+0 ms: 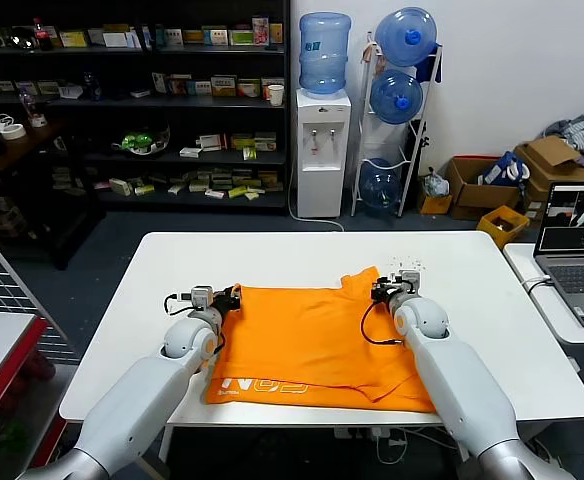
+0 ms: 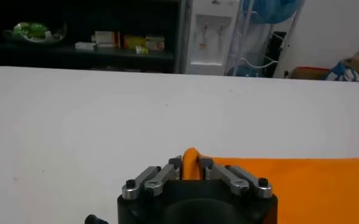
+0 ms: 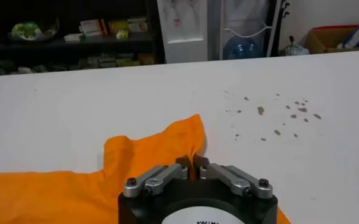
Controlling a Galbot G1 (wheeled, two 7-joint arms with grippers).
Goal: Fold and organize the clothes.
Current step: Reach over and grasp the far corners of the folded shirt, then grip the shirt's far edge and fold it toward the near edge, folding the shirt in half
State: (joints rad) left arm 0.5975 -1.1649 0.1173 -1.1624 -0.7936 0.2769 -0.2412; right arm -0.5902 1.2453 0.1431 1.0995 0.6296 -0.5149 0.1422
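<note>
The bright orange T-shirt (image 1: 317,345) lies flat on the white table (image 1: 302,250), with white lettering (image 1: 257,385) showing at its near edge. My left gripper (image 1: 234,296) sits at the shirt's far left corner, shut on a raised fold of orange cloth (image 2: 191,163). At the shirt's far right corner my right gripper (image 1: 378,291) is shut on a thin pinch of the cloth (image 3: 192,159), beside a peaked flap of the shirt (image 3: 167,143).
Small brown specks (image 3: 277,112) dot the table beyond the right gripper. An open laptop (image 1: 577,255) stands on a side table to the right. Shelves (image 1: 132,100), a water dispenser (image 1: 322,140) and cardboard boxes (image 1: 492,185) line the back of the room.
</note>
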